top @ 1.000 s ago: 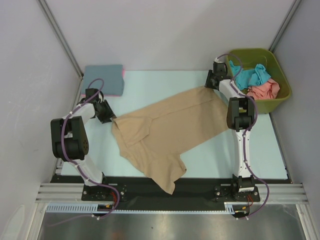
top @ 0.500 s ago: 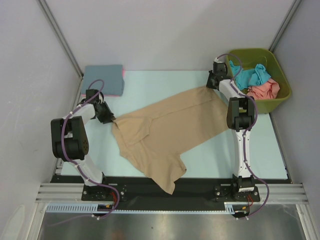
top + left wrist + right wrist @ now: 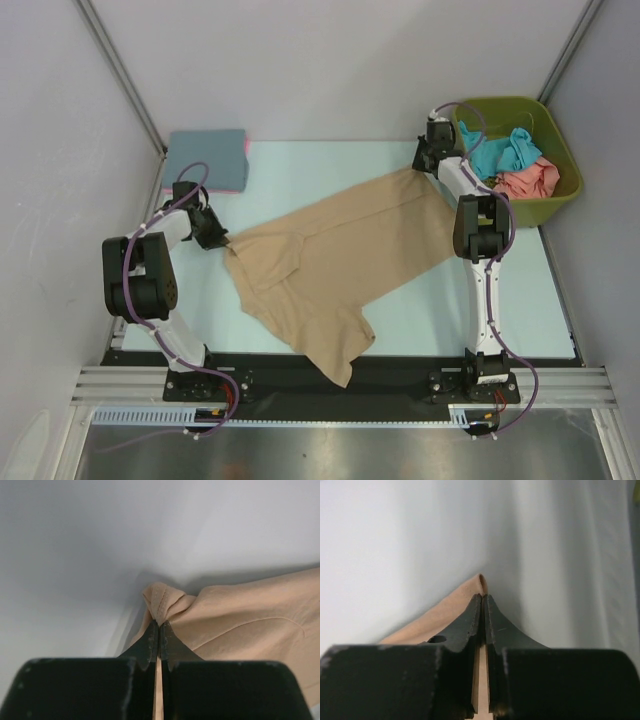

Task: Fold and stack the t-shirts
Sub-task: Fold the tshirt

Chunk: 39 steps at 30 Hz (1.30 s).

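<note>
2 tan tee (image 3: 330, 255) corners in L gripper (image 3: 224, 241); R gripper (image 3: 419, 170)

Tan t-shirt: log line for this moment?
left end effector: shut on tan t-shirt | right end effector: shut on tan t-shirt | state: spread out

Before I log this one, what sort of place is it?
Probably a lab test cell: bare grey walls box in the table, left arm and right arm are bolted to a metal rail.
</note>
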Each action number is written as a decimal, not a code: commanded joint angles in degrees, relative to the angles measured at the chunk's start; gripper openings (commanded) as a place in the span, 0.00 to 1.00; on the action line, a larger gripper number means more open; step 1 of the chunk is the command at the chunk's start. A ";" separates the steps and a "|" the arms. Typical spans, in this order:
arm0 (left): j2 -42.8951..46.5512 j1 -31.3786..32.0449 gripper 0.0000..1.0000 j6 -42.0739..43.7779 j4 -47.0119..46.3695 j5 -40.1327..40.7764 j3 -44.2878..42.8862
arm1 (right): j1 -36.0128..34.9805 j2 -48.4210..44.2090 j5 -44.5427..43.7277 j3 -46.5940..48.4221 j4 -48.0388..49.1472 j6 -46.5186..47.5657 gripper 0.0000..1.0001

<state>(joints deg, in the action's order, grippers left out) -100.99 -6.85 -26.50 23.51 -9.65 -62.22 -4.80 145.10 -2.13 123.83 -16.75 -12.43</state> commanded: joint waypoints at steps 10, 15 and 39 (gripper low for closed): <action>2.90 0.52 0.00 -1.27 -1.53 0.51 2.63 | 0.23 -1.91 0.55 3.27 3.13 -1.55 0.43; 2.47 0.44 0.00 -1.27 -1.62 -0.02 2.10 | -0.04 -4.65 0.20 -1.22 3.22 -0.68 0.43; 3.08 0.44 0.00 -0.74 -1.53 0.51 2.89 | -0.48 -3.42 -0.15 0.62 7.17 -0.40 0.03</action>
<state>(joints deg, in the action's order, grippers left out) -100.49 -6.70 -27.11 22.76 -9.61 -59.77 -5.08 144.84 -1.52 121.78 -13.82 -12.82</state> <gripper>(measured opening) 0.012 0.042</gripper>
